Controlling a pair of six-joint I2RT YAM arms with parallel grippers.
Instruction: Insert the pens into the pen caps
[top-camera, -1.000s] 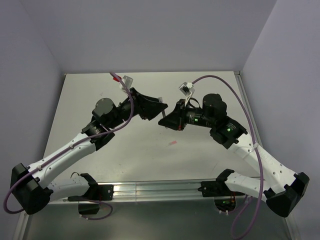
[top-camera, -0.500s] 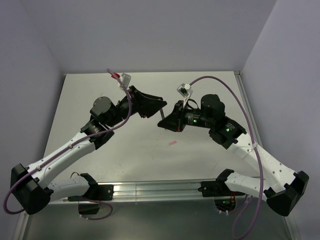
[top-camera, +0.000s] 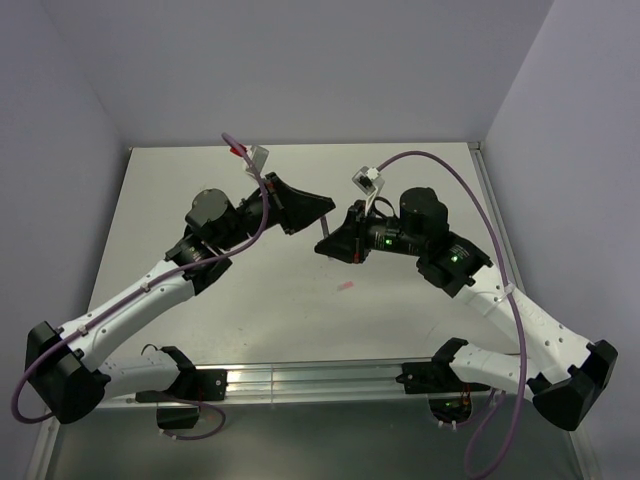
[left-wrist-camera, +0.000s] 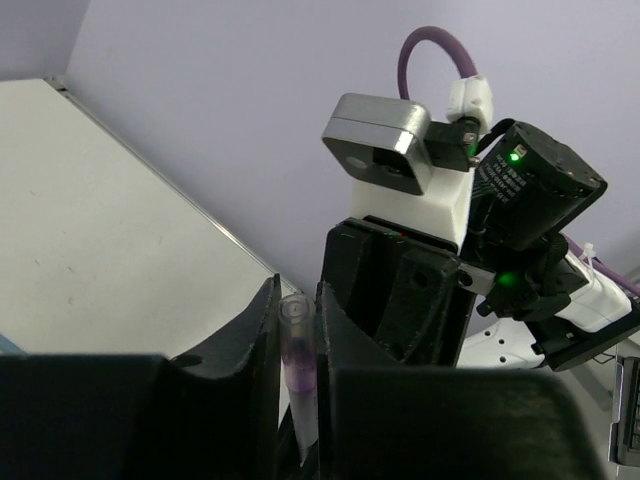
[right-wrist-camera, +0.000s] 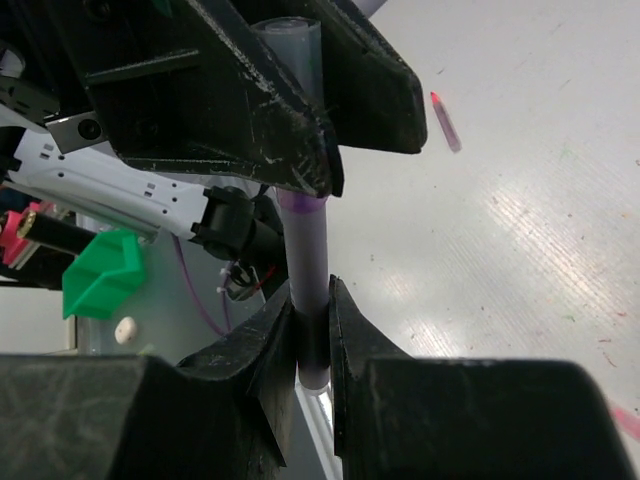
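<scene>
While the pale cap (left-wrist-camera: 296, 335) sheathed the pen's (right-wrist-camera: 305, 240) tip, the left claw (left-wrist-camera: 297, 292) pinched it; the right claw (right-wrist-camera: 310, 305) clamped the pen.

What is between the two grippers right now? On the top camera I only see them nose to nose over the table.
Observer: The right wrist view shows the right gripper shut on the lower end of a lilac pen.
Operator: And the left gripper?
Observer: In the left wrist view it is shut on a pale cap at the pen's upper end. A purple core shows through the cap, but I cannot tell whether the pen is fully seated.
Operator: That pink speck on the table?
Observer: Probably the short pinkish-red stub in the right wrist view, lying flat, apart from both grippers.
</scene>
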